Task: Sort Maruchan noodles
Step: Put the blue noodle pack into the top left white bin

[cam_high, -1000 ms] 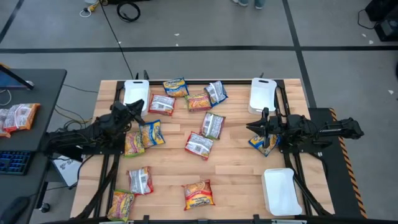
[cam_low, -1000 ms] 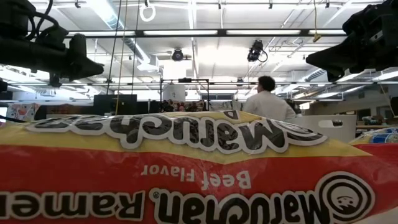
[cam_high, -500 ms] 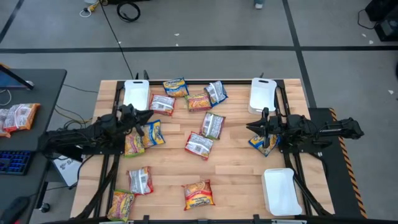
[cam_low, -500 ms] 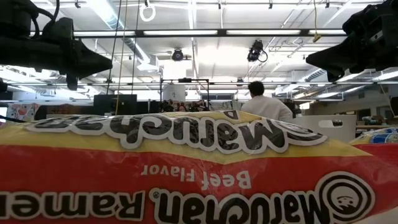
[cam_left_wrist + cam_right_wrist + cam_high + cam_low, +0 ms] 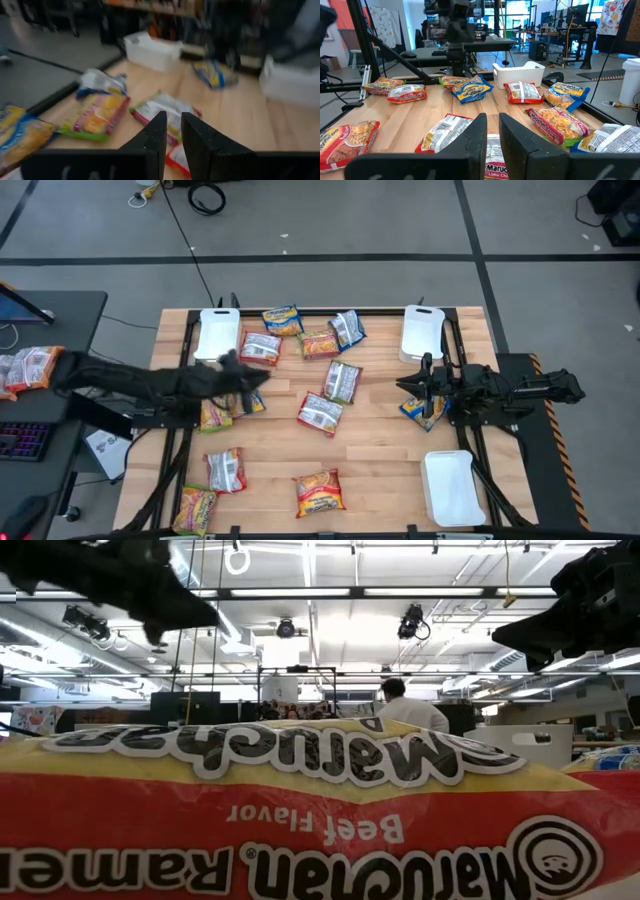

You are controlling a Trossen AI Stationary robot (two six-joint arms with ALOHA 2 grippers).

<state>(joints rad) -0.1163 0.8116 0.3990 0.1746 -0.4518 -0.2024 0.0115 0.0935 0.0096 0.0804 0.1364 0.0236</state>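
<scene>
The Maruchan noodles lie scattered over the wooden bench (image 5: 380,470), most in the middle and along the far edge between two white trays, with a few at the near left. The left tool (image 5: 262,379) hangs over the left-centre of the bench, its two fingers (image 5: 159,134) drawn close with only a thin gap and nothing between them. From it, the nearest packets are the blue-yellow packet (image 5: 246,394) almost directly beneath and slightly behind its tip, the silver-white packet (image 5: 262,347) just beyond toward the far edge, and a second silver-white packet (image 5: 320,414) to its right, lying aslant with its long axis running from far left to near right. The right tool (image 5: 412,387) waits over the right side of the bench, likewise nearly closed and empty, just beside another blue-yellow packet (image 5: 424,409) that shows partly under the arm. The central packets sit between the two arms; the left tool seems the nearer to the aslant one, so that pick probably falls to it, with the fingers needing to spread and turn across the packet's short side.
</scene>
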